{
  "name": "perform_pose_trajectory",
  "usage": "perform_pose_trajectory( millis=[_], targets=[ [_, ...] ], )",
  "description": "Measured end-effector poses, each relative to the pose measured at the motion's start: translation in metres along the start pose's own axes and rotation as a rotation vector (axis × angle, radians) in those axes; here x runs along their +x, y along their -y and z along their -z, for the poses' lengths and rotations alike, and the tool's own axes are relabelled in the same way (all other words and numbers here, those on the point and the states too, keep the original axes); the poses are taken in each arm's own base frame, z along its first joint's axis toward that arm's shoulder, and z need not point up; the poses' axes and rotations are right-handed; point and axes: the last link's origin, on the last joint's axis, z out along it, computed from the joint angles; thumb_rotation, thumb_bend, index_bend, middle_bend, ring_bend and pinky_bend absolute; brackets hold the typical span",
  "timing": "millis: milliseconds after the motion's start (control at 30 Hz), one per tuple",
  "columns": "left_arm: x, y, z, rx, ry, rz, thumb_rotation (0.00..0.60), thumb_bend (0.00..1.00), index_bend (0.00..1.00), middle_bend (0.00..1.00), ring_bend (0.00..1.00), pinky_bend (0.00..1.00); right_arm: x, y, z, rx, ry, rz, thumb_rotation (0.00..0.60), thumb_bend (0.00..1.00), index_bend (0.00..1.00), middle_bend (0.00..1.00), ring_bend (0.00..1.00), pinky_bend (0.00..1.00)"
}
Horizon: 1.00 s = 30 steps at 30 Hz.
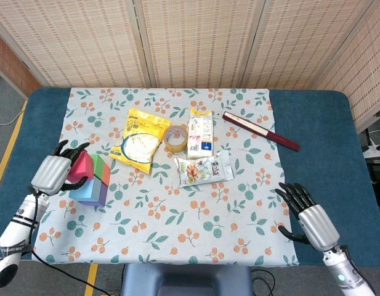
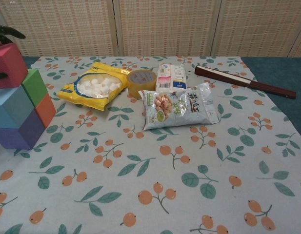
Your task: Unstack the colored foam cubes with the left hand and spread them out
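Note:
The foam cube stack sits at the left of the floral cloth. Its pink cube (image 1: 84,164) is on top, tilted, over a green cube (image 1: 100,168), a blue cube (image 1: 86,190), a red-orange cube (image 2: 44,109) and a purple cube (image 2: 21,132). My left hand (image 1: 54,172) grips the pink cube (image 2: 11,63) from its left side, with dark fingertips (image 2: 6,33) over its top edge. My right hand (image 1: 310,219) rests open, fingers spread, at the front right of the blue table, far from the cubes.
Right of the stack lie a yellow snack bag (image 1: 139,145), a tape roll (image 1: 176,138), a small carton (image 1: 201,132) and a clear nut packet (image 1: 205,168). A dark red stick (image 1: 260,131) lies at the back right. Bare floral cloth (image 1: 196,228) spreads across the front.

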Motion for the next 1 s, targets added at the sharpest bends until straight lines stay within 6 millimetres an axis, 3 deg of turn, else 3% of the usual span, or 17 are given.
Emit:
perform_pose_trajectory(
  millis=[100,300,567,833,1000],
  targets=[
    [0.002,-0.001,0.0,-0.01,-0.024,0.007,0.6,0.41,0.35,0.65,0.61,0.25,-0.001,0.0,0.0,0.0,0.003,0.002,0.6,0.13,0.0,0.0,0.0,0.0],
    [0.01,-0.01,0.003,-0.068,-0.108,0.021,0.6,0.41,0.36,0.64,0.61,0.24,-0.002,0.0,0.0,-0.001,0.011,0.001,0.6,0.13,0.0,0.0,0.0,0.0],
    [0.001,-0.069,-0.004,-0.284,-0.083,0.081,0.6,0.41,0.36,0.61,0.6,0.16,-0.003,0.002,-0.001,0.005,0.022,-0.021,0.6,0.13,0.0,0.0,0.0,0.0],
    [-0.026,-0.123,-0.022,-0.404,0.018,0.118,0.6,0.4,0.36,0.57,0.56,0.07,0.0,0.003,0.001,0.015,0.019,-0.039,0.6,0.14,0.0,0.0,0.0,0.0],
    [-0.073,-0.167,-0.035,-0.457,0.137,0.159,0.6,0.39,0.34,0.53,0.53,0.03,0.002,0.002,0.002,0.019,0.038,-0.068,0.6,0.14,0.0,0.0,0.0,0.0]
  ],
)
